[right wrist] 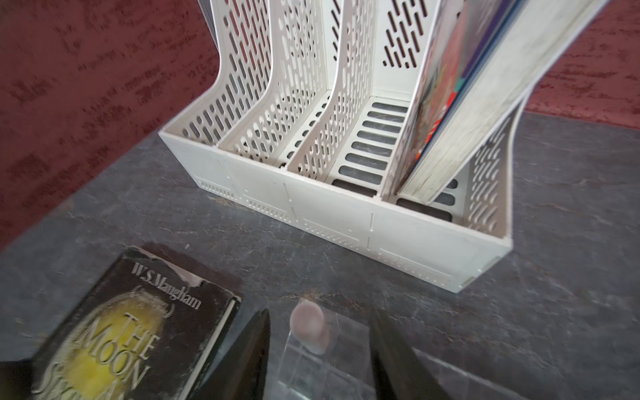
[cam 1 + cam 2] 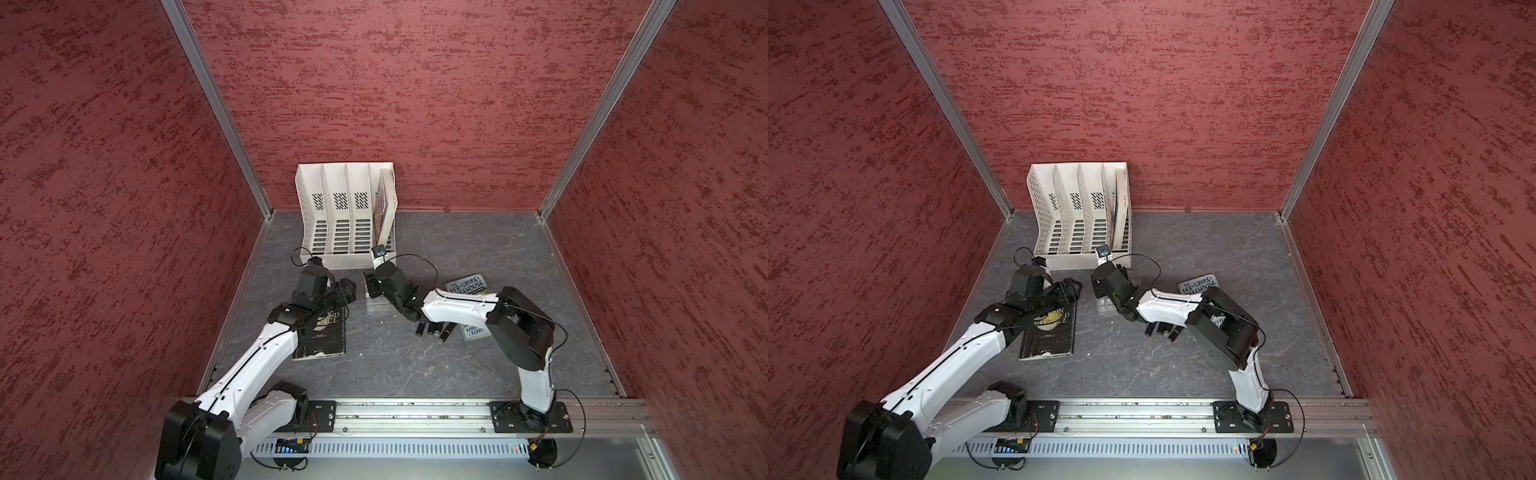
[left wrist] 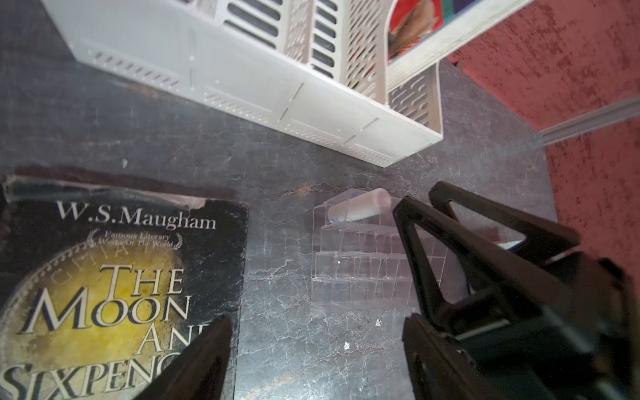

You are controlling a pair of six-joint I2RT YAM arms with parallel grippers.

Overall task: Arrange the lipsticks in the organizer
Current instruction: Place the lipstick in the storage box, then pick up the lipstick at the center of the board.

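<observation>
In both top views the right gripper [image 2: 370, 286] hangs over the organizer [image 2: 376, 307]. The left gripper [image 2: 348, 291] hovers just beside it, above a dark book [image 2: 322, 338]. Four black lipsticks [image 2: 432, 329] lie on the table behind the right gripper, under its forearm.

In the left wrist view the left gripper's jaws gape wide and empty. Ahead of them the white lipstick [image 3: 360, 209] leans in the organizer's top step.

In the right wrist view that tube sits between the right jaws with a gap on each side. They are partly open and grip nothing.

The first placement is not finished yet. Next, the right gripper should close on the leaning tube and straighten it.

Count: five lipsticks, one white in the organizer and four black out of it; one organizer; three books; one rack [image 2: 345, 259].
</observation>
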